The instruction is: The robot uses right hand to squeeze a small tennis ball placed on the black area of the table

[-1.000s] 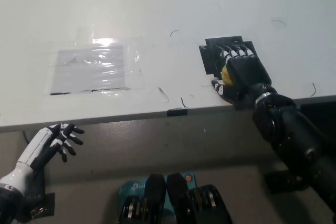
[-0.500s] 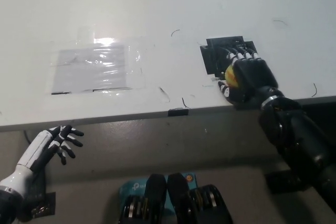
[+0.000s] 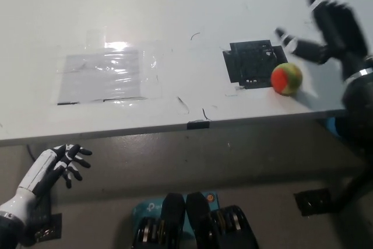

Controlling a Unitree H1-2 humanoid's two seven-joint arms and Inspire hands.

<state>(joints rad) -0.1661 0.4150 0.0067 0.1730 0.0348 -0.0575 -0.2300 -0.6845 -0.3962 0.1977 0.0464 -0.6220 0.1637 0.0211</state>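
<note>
A small yellow-green and orange tennis ball (image 3: 286,78) lies on the white table, just off the right edge of the black area (image 3: 252,63). My black right hand (image 3: 326,24) is raised above and to the right of the ball, blurred, fingers spread and holding nothing. My white left hand (image 3: 53,164) rests below the table's front edge at the lower left, fingers apart and empty.
A clear plastic sheet (image 3: 106,74) is taped to the white table (image 3: 175,4) at the left. A small black tab (image 3: 197,124) sits on the table's front edge. A teal box (image 3: 145,209) lies on the floor below.
My right hand let go of the ball and swung up and to the right. The ball now lies free at the black area's right edge. The left hand barely moved.
</note>
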